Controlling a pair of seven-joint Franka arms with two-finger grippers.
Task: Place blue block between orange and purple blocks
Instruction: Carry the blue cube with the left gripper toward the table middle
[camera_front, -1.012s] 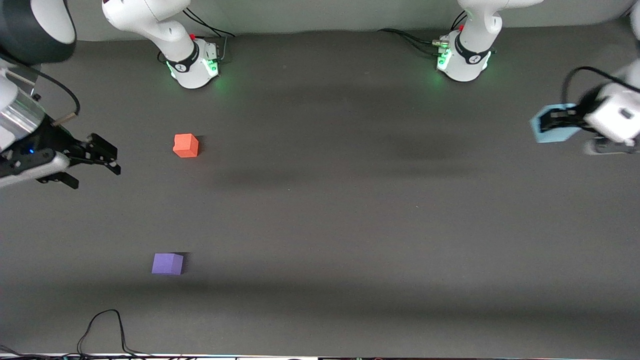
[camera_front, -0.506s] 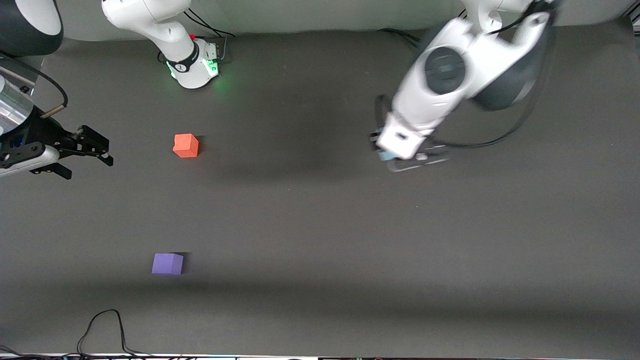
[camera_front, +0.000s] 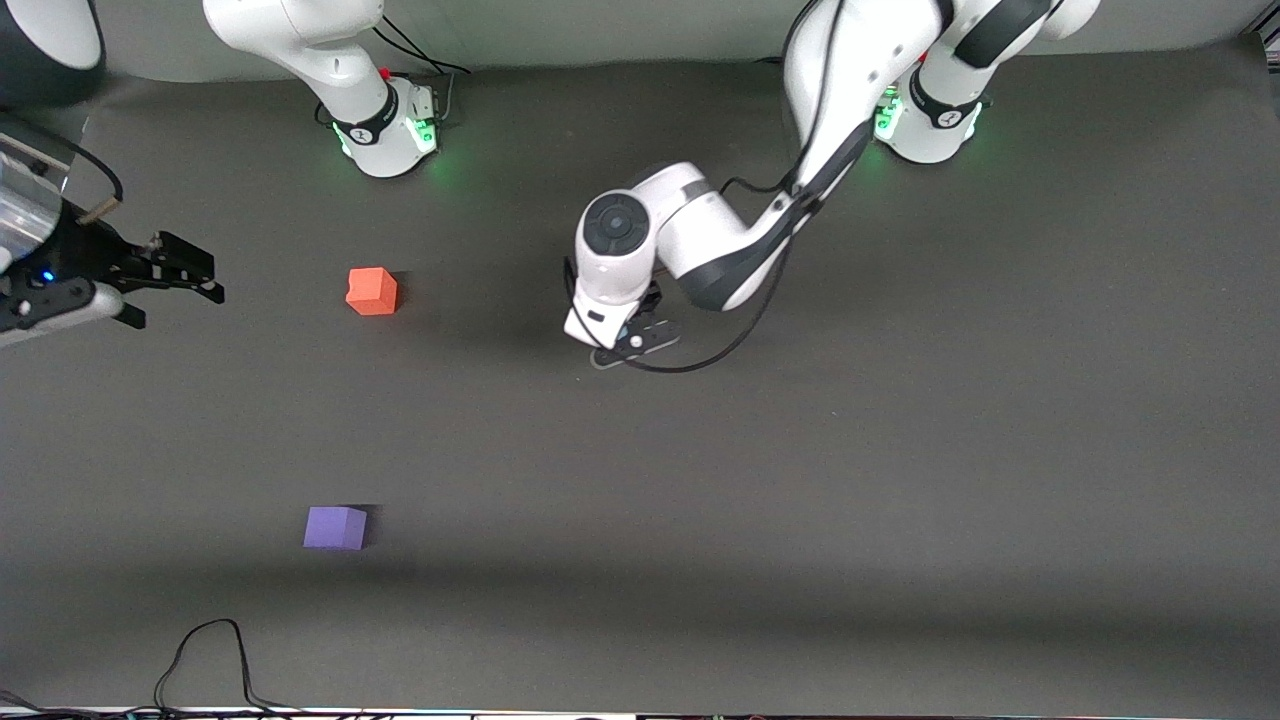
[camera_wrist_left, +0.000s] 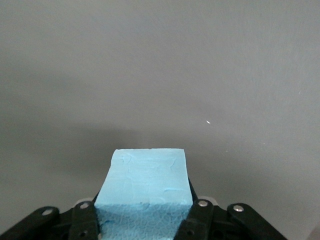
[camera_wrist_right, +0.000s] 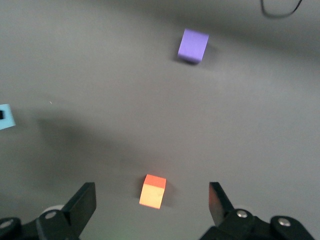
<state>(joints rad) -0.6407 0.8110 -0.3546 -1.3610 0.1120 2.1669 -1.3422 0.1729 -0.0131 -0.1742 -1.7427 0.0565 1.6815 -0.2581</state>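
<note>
My left gripper (camera_front: 622, 343) hangs over the middle of the table, between the two bases' ends. In the front view the blue block is hidden under its wrist. In the left wrist view the gripper (camera_wrist_left: 145, 222) is shut on the pale blue block (camera_wrist_left: 145, 182). The orange block (camera_front: 372, 291) lies toward the right arm's end. The purple block (camera_front: 335, 527) lies nearer the front camera than the orange one. My right gripper (camera_front: 205, 278) is open and empty, up beside the orange block. In the right wrist view (camera_wrist_right: 151, 201) it frames the orange block (camera_wrist_right: 153, 191), with the purple block (camera_wrist_right: 193, 45) and a corner of the blue block (camera_wrist_right: 5, 117) farther off.
The arm bases (camera_front: 385, 130) (camera_front: 925, 120) stand along the table's edge farthest from the front camera. A black cable (camera_front: 215, 650) loops on the table near the front edge, close to the purple block.
My left arm has swung from its own end of the table to the middle, carrying the blue block. My right gripper has drifted slightly back and toward the bases.
</note>
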